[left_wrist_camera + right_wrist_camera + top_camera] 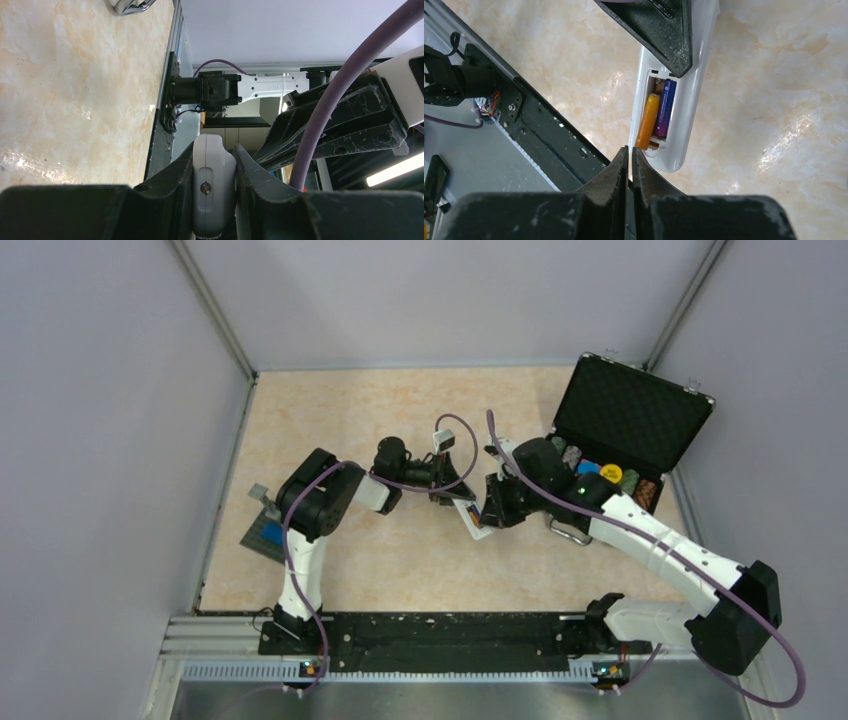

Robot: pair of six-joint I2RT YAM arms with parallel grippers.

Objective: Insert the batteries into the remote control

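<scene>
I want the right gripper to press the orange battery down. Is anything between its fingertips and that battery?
Nothing visible. The right gripper, closed and empty, sits just off the near end of the orange battery in the remote control bay. A finger of the left gripper covers only the bay's far end.

remote control (479,527), top view: a clear white stretch shows; the rest lies under the left jaws and right jaws.
remote control, left wrist view (212,185): one narrow edge shows between the jaws; its lower end is lost at the bottom edge.
remote control, right wrist view (689,105): the upper end runs under a dark finger and off the top edge.
batteries (647,121): the bay's far end is covered; in the top view they partly show.
dark grey card (262,537): partly under the left arm.
poker chips (611,475): partly behind the right arm, too small to count.
</scene>
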